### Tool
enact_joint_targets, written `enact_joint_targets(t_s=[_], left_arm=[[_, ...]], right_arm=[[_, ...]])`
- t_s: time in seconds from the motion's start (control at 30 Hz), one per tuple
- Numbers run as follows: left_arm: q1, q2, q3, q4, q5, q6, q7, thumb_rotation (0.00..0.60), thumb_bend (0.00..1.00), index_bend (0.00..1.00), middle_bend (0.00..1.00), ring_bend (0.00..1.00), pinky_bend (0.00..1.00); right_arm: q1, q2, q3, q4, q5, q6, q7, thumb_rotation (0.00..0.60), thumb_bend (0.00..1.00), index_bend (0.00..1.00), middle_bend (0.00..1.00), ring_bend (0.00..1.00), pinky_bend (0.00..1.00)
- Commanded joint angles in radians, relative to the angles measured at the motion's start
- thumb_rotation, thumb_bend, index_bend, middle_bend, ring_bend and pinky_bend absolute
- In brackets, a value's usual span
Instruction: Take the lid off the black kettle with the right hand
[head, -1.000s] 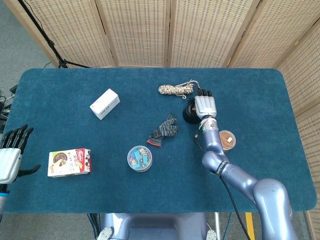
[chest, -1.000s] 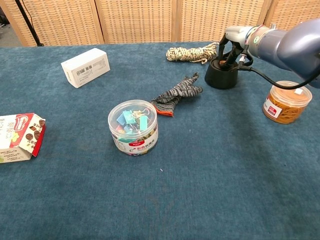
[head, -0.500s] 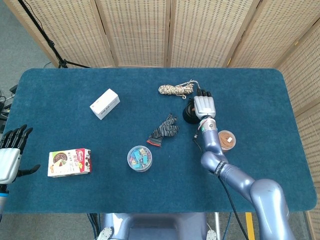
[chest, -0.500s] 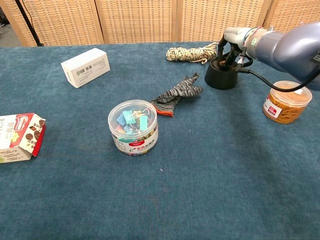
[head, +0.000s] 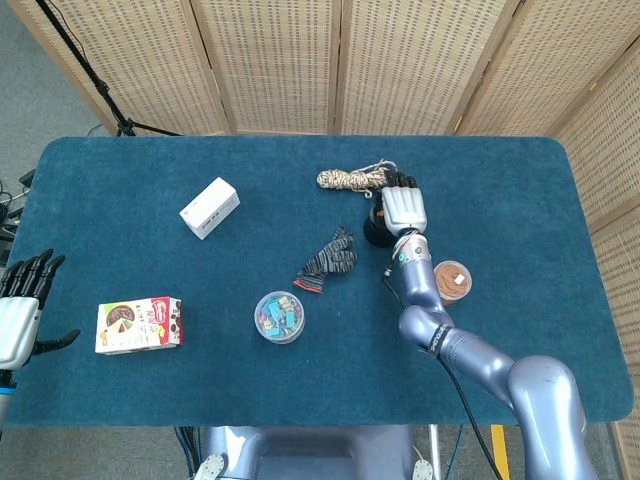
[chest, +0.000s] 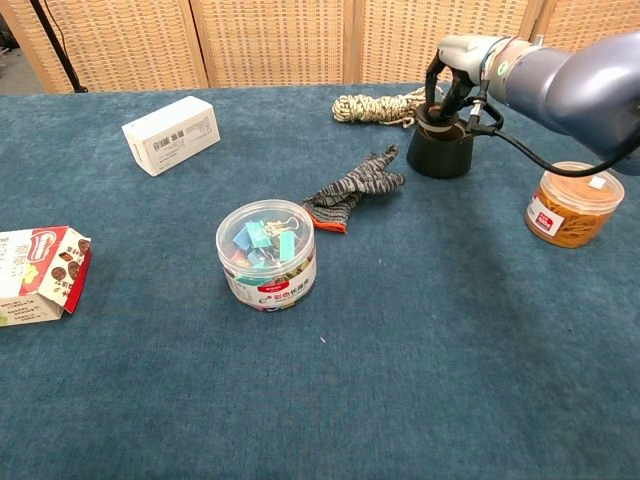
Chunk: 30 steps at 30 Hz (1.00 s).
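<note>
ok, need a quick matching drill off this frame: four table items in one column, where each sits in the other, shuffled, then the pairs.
Items
1. white box
2. rope
3. striped glove
4. jar of rubber bands

Places
A. just beyond the black kettle, toward the screens
B. to the right of the kettle, beside the right forearm
C. between the kettle and the tub of clips
D. far left part of the table, alone

Pairs: 1-D, 2-A, 3-C, 4-B

Matt black kettle (chest: 441, 150), blue cloth table (chest: 400, 380)
</note>
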Motion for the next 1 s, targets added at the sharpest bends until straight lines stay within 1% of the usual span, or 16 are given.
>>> enact_joint_targets(t_s=[0.03,0.17,0.33,0.43,0.5,0.57,0.6,0.63,0.7,0.87,0.9,1.0], left_arm=[[0.001,0.002,0.002,-0.001,0.006,0.002,-0.003,0.6,0.0,0.0,0.0,0.0,0.05],[0.004,0.004,0.006,-0.001,0.017,0.009,-0.01,0.6,0.0,0.0,0.0,0.0,0.05],[0.008,0.008,0.01,-0.001,0.028,0.016,-0.023,0.6,0.0,0.0,0.0,0.0,0.05],[0.012,0.012,0.014,-0.002,0.041,0.026,-0.032,0.6,0.0,0.0,0.0,0.0,0.05],[0.015,0.012,0.016,-0.002,0.048,0.032,-0.036,0.6,0.0,0.0,0.0,0.0,0.05],[0.017,0.012,0.018,-0.001,0.052,0.035,-0.037,0.6,0.0,0.0,0.0,0.0,0.05],[0.019,0.013,0.021,-0.001,0.057,0.038,-0.039,0.6,0.0,0.0,0.0,0.0,0.05],[0.021,0.014,0.023,-0.002,0.062,0.042,-0.041,0.6,0.0,0.0,0.0,0.0,0.05],[0.024,0.014,0.026,-0.001,0.07,0.048,-0.044,0.6,0.0,0.0,0.0,0.0,0.05],[0.032,0.017,0.032,0.0,0.085,0.061,-0.053,0.6,0.0,0.0,0.0,0.0,0.05],[0.034,0.018,0.034,0.0,0.089,0.066,-0.057,0.6,0.0,0.0,0.0,0.0,0.05],[0.036,0.018,0.034,0.003,0.092,0.068,-0.061,0.6,0.0,0.0,0.0,0.0,0.05]], right_arm=[[-0.018,0.047,-0.003,-0.099,-0.01,0.054,-0.022,0.6,0.48,0.62,0.09,0.0,0.09],[-0.048,0.101,-0.018,-0.23,-0.032,0.116,-0.037,0.6,0.49,0.62,0.09,0.0,0.09],[-0.101,0.179,-0.058,-0.425,-0.077,0.2,-0.059,0.6,0.51,0.62,0.09,0.0,0.09],[-0.153,0.225,-0.115,-0.577,-0.128,0.271,-0.076,0.6,0.52,0.62,0.09,0.0,0.09],[-0.177,0.236,-0.147,-0.626,-0.161,0.306,-0.082,0.6,0.52,0.62,0.09,0.0,0.09],[-0.191,0.237,-0.17,-0.645,-0.186,0.323,-0.083,0.6,0.53,0.62,0.09,0.0,0.09],[-0.206,0.234,-0.206,-0.656,-0.213,0.334,-0.092,0.6,0.53,0.62,0.09,0.0,0.09],[-0.217,0.227,-0.23,-0.655,-0.236,0.348,-0.097,0.6,0.53,0.62,0.09,0.0,0.1],[-0.231,0.212,-0.257,-0.637,-0.268,0.362,-0.095,0.6,0.53,0.62,0.09,0.0,0.1],[-0.253,0.17,-0.287,-0.561,-0.294,0.353,-0.081,0.6,0.53,0.62,0.09,0.0,0.11],[-0.263,0.153,-0.293,-0.527,-0.298,0.353,-0.07,0.6,0.53,0.62,0.09,0.0,0.11],[-0.281,0.127,-0.296,-0.474,-0.311,0.341,-0.032,0.6,0.53,0.62,0.09,0.0,0.11]])
